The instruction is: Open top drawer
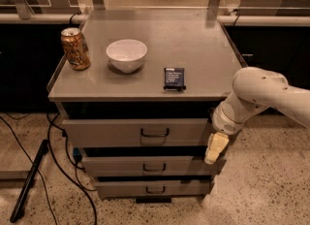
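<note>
The top drawer [116, 133] is the widest grey metal front of three, with a dark loop handle [155, 133] at its centre. It stands a little out from the cabinet, with a dark gap above it. My white arm comes in from the right. My gripper [215, 149] hangs pointing down by the drawer's right end, well to the right of the handle and holding nothing.
Two narrower drawer fronts [152, 167] sit below. On the cabinet top [193, 40] stand an orange can [75, 48], a white bowl [126, 55] and a small dark packet [174, 78]. Cables and a dark bar [29, 180] lie on the floor at the left.
</note>
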